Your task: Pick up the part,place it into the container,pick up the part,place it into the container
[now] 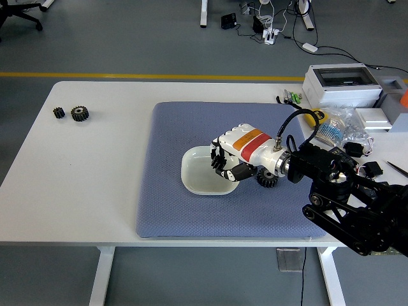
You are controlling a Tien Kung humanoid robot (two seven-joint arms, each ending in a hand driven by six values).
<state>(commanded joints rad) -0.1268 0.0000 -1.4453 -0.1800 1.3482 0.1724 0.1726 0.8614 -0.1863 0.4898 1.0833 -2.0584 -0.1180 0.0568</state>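
A black gear (267, 180) lies on the blue mat (178, 210), just right of the white dish (196, 177); my right wrist hides part of it. My right hand (227, 167) hangs above the dish's right rim, raised off the table, left of the gear. Its fingers (218, 159) are loosely curled and I see nothing between them. The dish looks empty where it shows. Two more black gears, a small one (58, 113) and a larger one (80, 113), sit far off at the table's left. My left arm is out of view.
At the back right stand a white box (341, 84), a yellow tape measure (313, 117), bags of small parts (338, 131) and cables. My black right arm (344, 204) covers the mat's near right corner.
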